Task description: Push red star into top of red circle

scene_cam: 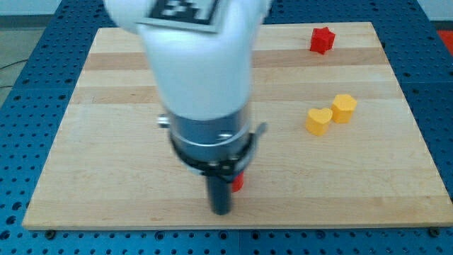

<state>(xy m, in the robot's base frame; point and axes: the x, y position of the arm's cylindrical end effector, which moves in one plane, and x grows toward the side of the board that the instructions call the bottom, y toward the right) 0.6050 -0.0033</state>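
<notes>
Your tip (pixel 221 210) sits beside the red circle (pixel 238 182), far from the red star (pixel 322 40); no end effector jaws exist, and drifting could nudge the circle away

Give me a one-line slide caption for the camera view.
My tip sits at the view's bottom beside the mostly hidden red circle, far from the red star.

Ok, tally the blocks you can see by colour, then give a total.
Red: 2, the star and a sliver of the circle beside my tip.
Yellow: 2, a heart and a hexagon.
Green: 0 visible; the arm may hide some.
Total: 4.
</notes>
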